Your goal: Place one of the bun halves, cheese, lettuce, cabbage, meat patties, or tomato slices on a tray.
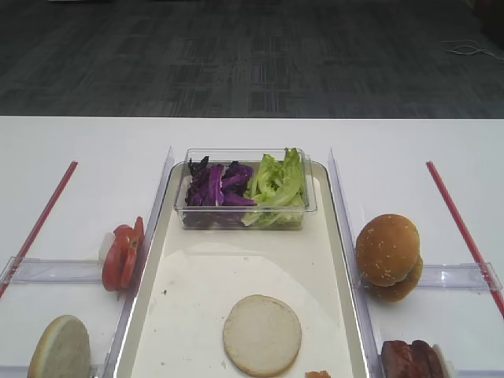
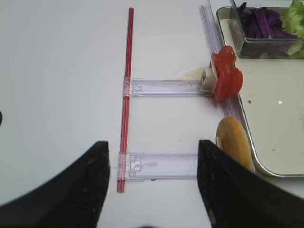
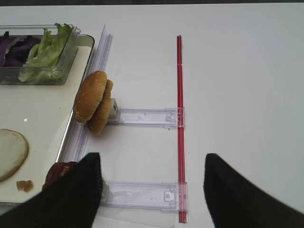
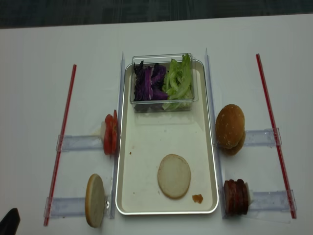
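The tray sits in the middle of the white table, and one bun half already lies flat on it, cut face up, toward the near end, with a small orange crumb just beside it. At the tray's far end a clear tub holds the cabbage on the left and the lettuce on the right. Outside the left rim the tomato slices stand on edge against a clear holder, and another bun half stands nearer; outside the right rim are the sesame bun tops and the meat patties. The left gripper hangs with its fingers spread wide and nothing between them, near the standing bun; the right gripper likewise gapes empty beside the patties. From where they hang, I'd say the next pick is best taken by dropping straight down over an upright piece, closing gently on its flat faces so it doesn't topple, then laying it on bare tray or square on the bun. Red strips border each side, and dark carpet lies beyond the table.
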You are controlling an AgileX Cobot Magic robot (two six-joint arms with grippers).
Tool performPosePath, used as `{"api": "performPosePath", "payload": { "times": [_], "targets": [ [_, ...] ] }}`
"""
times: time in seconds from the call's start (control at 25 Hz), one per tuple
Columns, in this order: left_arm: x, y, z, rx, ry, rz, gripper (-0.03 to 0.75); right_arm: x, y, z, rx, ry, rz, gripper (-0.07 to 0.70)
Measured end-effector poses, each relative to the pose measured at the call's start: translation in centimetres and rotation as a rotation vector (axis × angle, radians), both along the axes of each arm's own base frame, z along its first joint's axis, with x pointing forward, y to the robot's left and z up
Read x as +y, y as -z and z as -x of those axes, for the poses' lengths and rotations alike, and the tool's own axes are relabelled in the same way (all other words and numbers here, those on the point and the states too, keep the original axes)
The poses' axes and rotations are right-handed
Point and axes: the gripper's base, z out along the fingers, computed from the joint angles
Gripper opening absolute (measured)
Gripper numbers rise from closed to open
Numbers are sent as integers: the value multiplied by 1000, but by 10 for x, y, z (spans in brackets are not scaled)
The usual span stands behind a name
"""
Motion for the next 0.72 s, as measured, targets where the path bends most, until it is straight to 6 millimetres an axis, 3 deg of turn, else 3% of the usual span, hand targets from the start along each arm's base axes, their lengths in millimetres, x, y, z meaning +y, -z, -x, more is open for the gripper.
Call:
{"api": "performPosePath", "payload": {
  "times": [0.72],
  "targets": [
    [0,0,0,0,0,-1,420,0,0,0,0,0,0,468]
  ]
}}
